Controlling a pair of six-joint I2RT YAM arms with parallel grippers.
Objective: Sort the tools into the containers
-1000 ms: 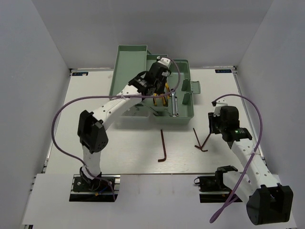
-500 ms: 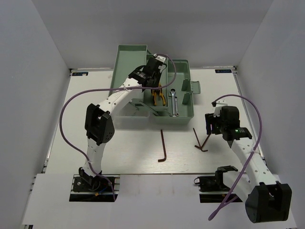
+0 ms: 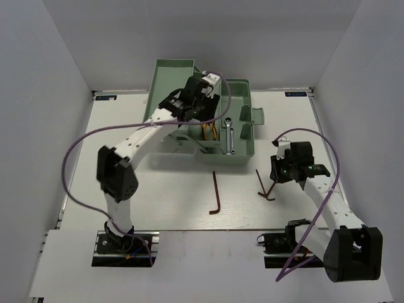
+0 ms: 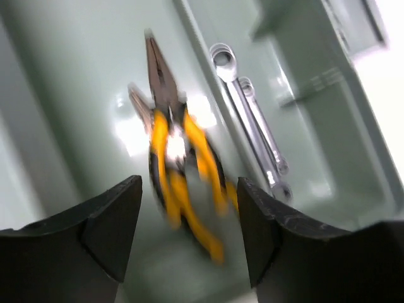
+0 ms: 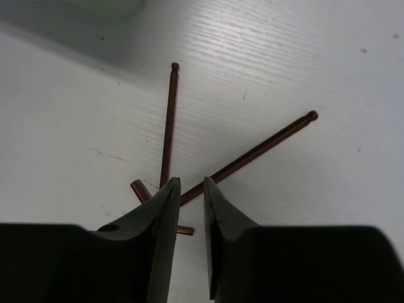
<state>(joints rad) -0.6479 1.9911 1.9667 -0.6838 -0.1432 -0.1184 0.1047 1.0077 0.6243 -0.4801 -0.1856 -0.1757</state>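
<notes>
Room: white walls on three sides, and a pale table [image 3: 126,189] with a fine ribbed grain.
Tools, boxed: the pliers [image 4: 165,95] and two wrenches [image 4: 252,132] lie in the toolbox [image 3: 243,95] at the far middle of the table. They sit in neighbouring compartments with a wall between them.
Tools, loose: two crossed hex keys [image 5: 252,151] lie on the table at the near right. A lone hex key [image 3: 216,189] lies to their left, near the middle.
Left gripper [image 4: 189,208]: hangs over the pliers with its fingers spread wide and nothing between them.
Right gripper [image 5: 191,189]: low over the crossing, with its fingers drawn almost together. They are not nipping a key.
Risk, tangle: the crossed keys touch, so lifting one could drag or flick the other.
Risk, slip: the thin, hard rods lie flat on the table, so a shallow pinch may skate off or twist in the jaws.
Risk, arms: both arms need the toolbox, so I'd guess they could crowd each other there.
Materials, keys: dark brown metal, L-shaped, with ball tips on the long legs.
Materials, pliers: dark grey needle noses, with yellow-and-black handles that are probably grippy.
Materials, wrenches: shiny silver, slim, ring-ended.
Materials, toolbox: smooth, glossy mint plastic.
</notes>
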